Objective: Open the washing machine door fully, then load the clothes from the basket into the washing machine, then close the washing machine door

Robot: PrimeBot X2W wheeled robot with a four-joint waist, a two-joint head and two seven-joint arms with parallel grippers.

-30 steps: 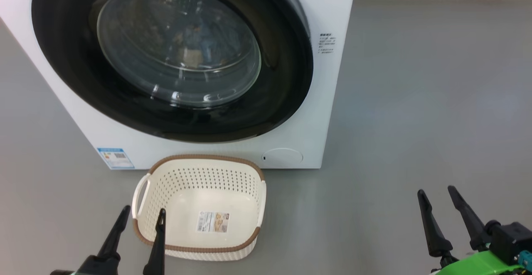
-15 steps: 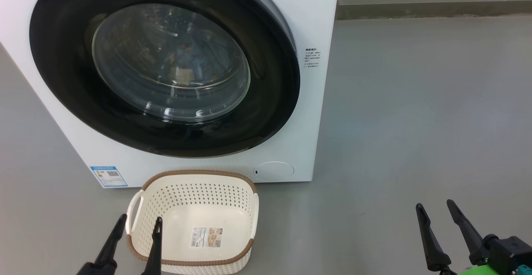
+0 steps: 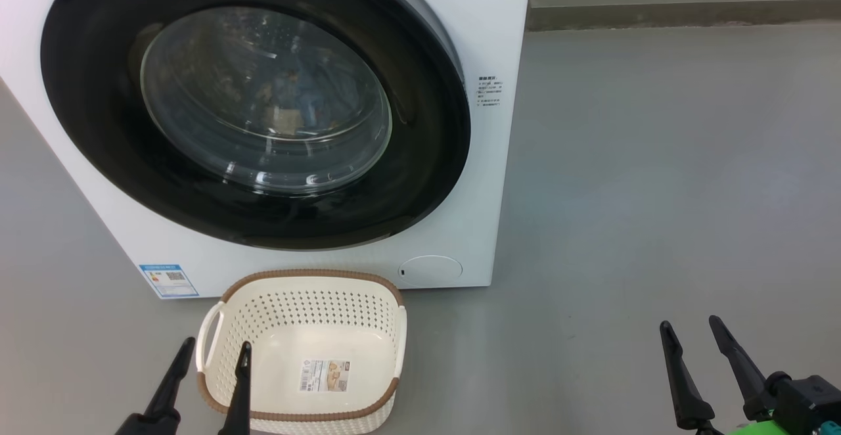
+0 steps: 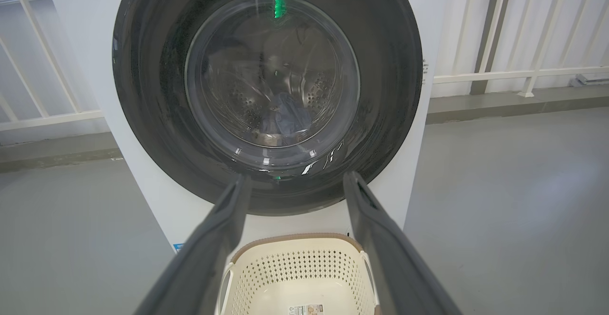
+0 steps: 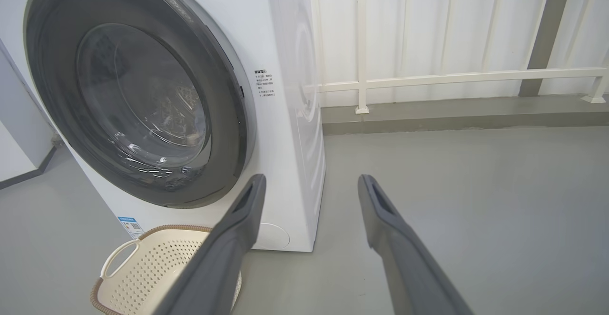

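The white washing machine stands ahead with its glossy black washing machine door flat against the front. Through the porthole glass a bluish bundle of clothes lies in the steel drum. On the floor before the machine sits the cream basket, with nothing in it but a label sticker. My left gripper is open over the basket's near left corner, holding nothing. My right gripper is open above bare floor to the right. The left wrist view looks between its open fingers at the door.
Grey floor spreads to the right of the machine. A white railing on a low curb runs behind it. A blue sticker and a round flap sit low on the machine's front.
The whole head picture has slid down and a little left, so the camera moved. Door, basket and both open grippers keep their places relative to each other.
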